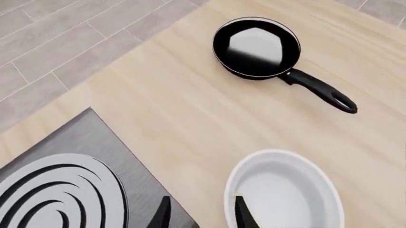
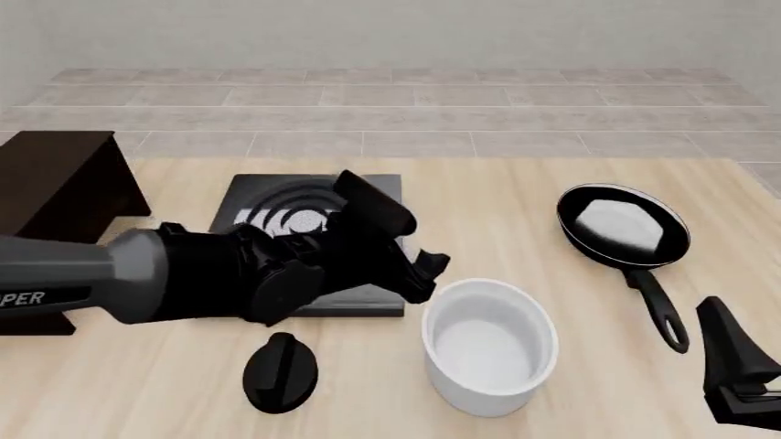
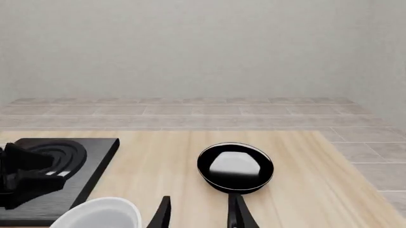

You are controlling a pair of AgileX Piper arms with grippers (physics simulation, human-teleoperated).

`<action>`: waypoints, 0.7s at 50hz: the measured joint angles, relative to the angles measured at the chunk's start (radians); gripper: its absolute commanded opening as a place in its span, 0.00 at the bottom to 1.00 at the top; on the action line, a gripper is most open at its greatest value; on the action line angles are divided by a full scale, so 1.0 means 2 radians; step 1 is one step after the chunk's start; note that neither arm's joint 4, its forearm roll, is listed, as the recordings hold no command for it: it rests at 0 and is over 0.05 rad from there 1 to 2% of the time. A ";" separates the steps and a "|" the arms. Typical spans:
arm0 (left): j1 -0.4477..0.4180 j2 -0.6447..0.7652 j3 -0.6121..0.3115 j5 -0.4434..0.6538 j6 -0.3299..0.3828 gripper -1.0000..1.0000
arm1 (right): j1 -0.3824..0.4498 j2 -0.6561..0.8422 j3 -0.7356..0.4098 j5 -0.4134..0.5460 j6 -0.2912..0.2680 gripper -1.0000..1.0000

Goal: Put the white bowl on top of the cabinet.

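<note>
The white bowl (image 2: 491,340) stands upright on the table, front of centre; it also shows in the left wrist view (image 1: 285,190) and the right wrist view (image 3: 104,213). My left gripper (image 2: 427,272) is open just above the bowl's left rim. In the left wrist view (image 1: 203,216) one finger (image 1: 244,213) lies over the rim and the other is outside it, holding nothing. The dark brown cabinet (image 2: 55,183) stands at the far left. My right gripper (image 3: 199,213) is open and empty at the front right (image 2: 732,370), away from the bowl.
A black stove plate (image 2: 311,215) with silver rings lies behind my left arm. A black frying pan (image 2: 620,227) with a white patch lies at the right, handle toward the front. A black knob-like object (image 2: 281,370) lies front left of the bowl.
</note>
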 measured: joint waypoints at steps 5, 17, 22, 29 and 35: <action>-0.003 0.011 -0.002 -0.002 -0.002 1.00 | 0.000 0.000 0.000 0.000 0.000 1.00; -0.011 0.039 -0.008 -0.003 -0.004 1.00 | 0.000 0.000 0.000 0.000 0.000 1.00; -0.014 0.051 -0.010 -0.004 -0.010 1.00 | 0.000 0.000 0.000 0.000 0.000 1.00; -0.016 0.064 -0.013 -0.003 -0.014 1.00 | 0.000 0.000 0.000 0.000 0.000 1.00; -0.017 0.073 -0.017 -0.001 -0.017 1.00 | 0.000 0.000 0.000 0.000 0.000 1.00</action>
